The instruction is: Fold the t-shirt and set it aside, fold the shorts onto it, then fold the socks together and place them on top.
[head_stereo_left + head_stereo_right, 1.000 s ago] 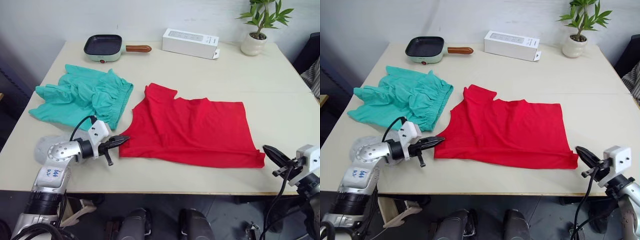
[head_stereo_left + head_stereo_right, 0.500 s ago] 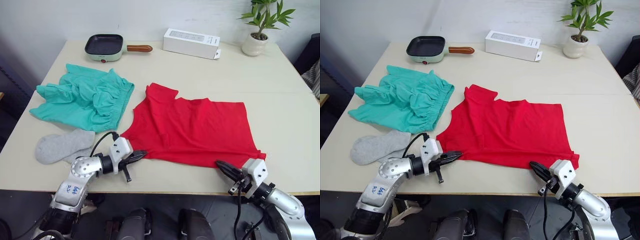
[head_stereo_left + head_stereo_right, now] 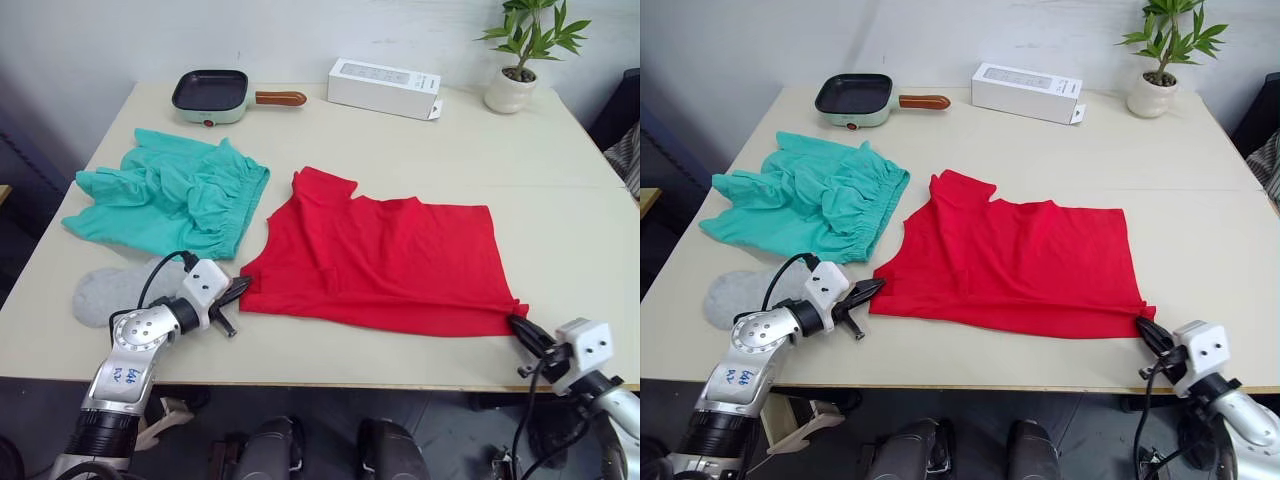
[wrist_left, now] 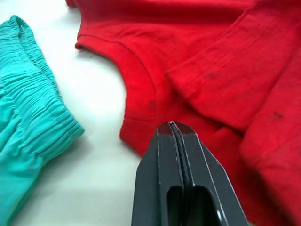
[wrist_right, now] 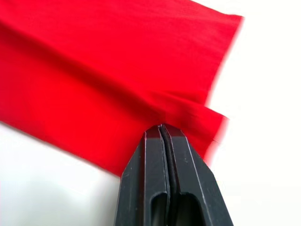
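A cream table (image 3: 560,190) stands against a pale wall (image 3: 100,40), dark floor beneath.

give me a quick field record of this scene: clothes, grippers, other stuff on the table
t-shirt: bright red cotton t-shirt, spread partly folded at the table's middle
shorts: teal gathered-waist shorts, crumpled, to the robot's left of the t-shirt
socks: light grey socks, near front edge, below the shorts
left gripper: shut, tips at the t-shirt's near left corner
right gripper: shut, tips at the t-shirt's near right corner
far edge: green frying pan, white box, potted plant
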### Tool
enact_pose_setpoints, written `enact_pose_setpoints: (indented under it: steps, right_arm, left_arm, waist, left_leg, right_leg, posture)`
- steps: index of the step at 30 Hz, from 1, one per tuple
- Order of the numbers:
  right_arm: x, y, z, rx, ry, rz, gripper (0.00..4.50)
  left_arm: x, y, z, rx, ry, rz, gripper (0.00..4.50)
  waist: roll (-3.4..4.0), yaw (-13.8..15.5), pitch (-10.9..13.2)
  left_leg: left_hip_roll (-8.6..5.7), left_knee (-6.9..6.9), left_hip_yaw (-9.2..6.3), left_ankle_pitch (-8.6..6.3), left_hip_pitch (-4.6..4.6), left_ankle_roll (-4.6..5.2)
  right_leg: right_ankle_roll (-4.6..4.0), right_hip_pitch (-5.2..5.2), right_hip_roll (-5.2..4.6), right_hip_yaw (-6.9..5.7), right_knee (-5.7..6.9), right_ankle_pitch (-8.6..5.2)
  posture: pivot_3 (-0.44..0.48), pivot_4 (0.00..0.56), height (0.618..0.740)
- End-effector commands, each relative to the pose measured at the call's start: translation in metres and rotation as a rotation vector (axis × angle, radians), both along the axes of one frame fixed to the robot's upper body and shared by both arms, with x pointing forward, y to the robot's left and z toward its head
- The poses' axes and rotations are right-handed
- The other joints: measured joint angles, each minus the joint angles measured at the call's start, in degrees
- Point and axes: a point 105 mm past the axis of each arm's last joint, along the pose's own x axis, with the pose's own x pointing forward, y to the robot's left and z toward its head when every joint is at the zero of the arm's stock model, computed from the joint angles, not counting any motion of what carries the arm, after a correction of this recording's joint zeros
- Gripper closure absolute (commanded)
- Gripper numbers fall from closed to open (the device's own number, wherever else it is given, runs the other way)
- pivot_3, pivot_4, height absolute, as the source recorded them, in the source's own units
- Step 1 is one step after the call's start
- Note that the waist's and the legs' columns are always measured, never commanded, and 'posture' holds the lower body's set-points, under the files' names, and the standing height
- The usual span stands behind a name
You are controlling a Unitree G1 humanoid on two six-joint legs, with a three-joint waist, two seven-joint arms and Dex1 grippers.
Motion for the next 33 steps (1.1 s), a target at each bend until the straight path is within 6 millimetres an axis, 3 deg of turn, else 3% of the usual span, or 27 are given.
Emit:
enact_pose_setpoints:
  steps: [1,4,7,12,16,21,25,33]
  right_arm:
    - [0.004,-0.009,0.037,0.095,-0.116,-0.035,4.47]
    - [0.007,0.021,0.057,0.164,-0.146,0.085,4.47]
    - [0.007,0.069,0.065,0.185,-0.138,0.239,4.47]
    - [0.009,0.139,0.051,0.160,-0.116,0.422,4.47]
    - [0.008,0.171,0.030,0.131,-0.082,0.488,4.47]
    - [0.017,0.157,0.008,0.076,-0.057,0.388,4.47]
    - [0.017,0.121,-0.003,0.059,-0.023,0.267,4.47]
    - [0.004,0.046,-0.011,0.016,0.023,0.084,4.47]
  left_arm:
    - [-0.001,0.002,0.043,-0.109,-0.118,-0.028,4.50]
    - [-0.014,-0.019,0.070,-0.192,-0.113,-0.156,4.50]
    - [-0.030,-0.047,0.073,-0.185,-0.047,-0.309,4.50]
    - [-0.047,-0.091,0.039,-0.143,0.065,-0.454,4.50]
    - [-0.042,-0.120,0.005,-0.086,0.098,-0.482,4.50]
    - [-0.009,-0.126,-0.004,-0.074,0.044,-0.326,4.50]
    - [0.007,-0.102,-0.003,-0.089,0.006,-0.193,4.50]
    - [-0.006,-0.057,0.017,-0.194,-0.011,-0.188,4.50]
  waist:
    - [0.01,-0.16,0.02]
    - [0.04,-0.36,0.04]
    - [0.05,-0.44,0.04]
    - [0.06,-0.40,0.04]
    - [0.05,-0.13,0.04]
    - [0.04,0.92,0.04]
    - [0.03,0.81,0.03]
    - [0.02,0.84,0.03]
  left_leg:
    - [0.00,0.01,0.00,0.00,-0.04,0.01]
    - [0.01,0.01,-0.02,0.00,-0.07,0.01]
    - [0.01,-0.01,-0.06,0.07,-0.07,-0.13]
    - [-0.02,-0.04,0.00,0.05,-0.08,-0.18]
    - [-0.06,0.04,0.07,0.05,-0.09,-0.16]
    - [-0.05,0.14,0.06,0.03,-0.13,-0.11]
    - [-0.04,0.08,0.04,0.03,-0.10,-0.11]
    - [-0.03,0.09,0.04,-0.02,-0.09,-0.04]
  right_leg:
    - [0.00,-0.02,-0.01,0.01,0.00,0.00]
    - [0.00,-0.02,-0.03,0.00,-0.02,0.00]
    - [0.00,0.00,-0.01,-0.01,-0.04,0.00]
    - [0.00,0.00,0.03,-0.03,-0.07,0.00]
    - [0.02,-0.01,0.04,-0.03,-0.07,0.01]
    - [0.03,-0.02,0.01,0.00,-0.10,0.02]
    - [0.04,-0.01,0.00,-0.02,-0.09,0.03]
    - [0.04,0.03,-0.01,-0.07,-0.12,0.03]
  posture:
    - [0.000,0.150,0.740]
    - [0.000,0.150,0.740]
    - [0.000,0.150,0.740]
    - [0.000,0.150,0.740]
    - [0.000,0.150,0.740]
    - [0.000,0.150,0.740]
    - [0.000,0.150,0.740]
    - [0.000,0.150,0.740]
